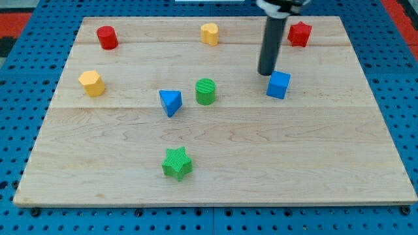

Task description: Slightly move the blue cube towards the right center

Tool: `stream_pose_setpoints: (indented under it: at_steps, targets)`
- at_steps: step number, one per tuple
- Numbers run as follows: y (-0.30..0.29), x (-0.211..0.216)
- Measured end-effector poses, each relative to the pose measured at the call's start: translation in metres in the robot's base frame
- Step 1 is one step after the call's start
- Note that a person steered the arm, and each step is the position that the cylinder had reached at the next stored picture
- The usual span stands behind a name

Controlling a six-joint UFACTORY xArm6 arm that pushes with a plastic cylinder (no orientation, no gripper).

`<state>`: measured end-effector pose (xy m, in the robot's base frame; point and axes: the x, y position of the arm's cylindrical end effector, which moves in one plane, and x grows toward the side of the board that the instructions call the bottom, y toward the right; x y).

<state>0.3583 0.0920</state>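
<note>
In the camera view, you find the blue cube (278,85) on the wooden counter (215,176), right of the middle and a little above the board's mid-height. My tip (266,73) sits just beside the cube's upper-left corner, so close that you cannot tell whether it touches.

To do this step well, you would want the tip squarely on the cube's left face before pressing toward the view's right. From where it stands now, a push would likely catch the corner and send the cube down and right, or spin it. Only a short slide is called for, so a brief stroke should do. The red star-like block (299,33) lies well above that path, near the top edge.

The end effector is a plain dark rod with nothing to open or close; it holds nothing. The rod stands almost upright, its upper part running out of the view's top.

Elsewhere you see a green cylinder (205,91) and a blue triangular block (170,102) near the centre, a green star (177,163) below them, two yellow blocks (91,83) (209,33), and a red cylinder (107,37) at the top left.
</note>
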Motion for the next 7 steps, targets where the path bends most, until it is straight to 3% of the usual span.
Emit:
stream_pose_setpoints:
  at_steps: [2,4,5,7]
  targets:
    - [0.061,0.047]
    - [0.002,0.068]
    - [0.002,0.110]
    - [0.060,0.091]
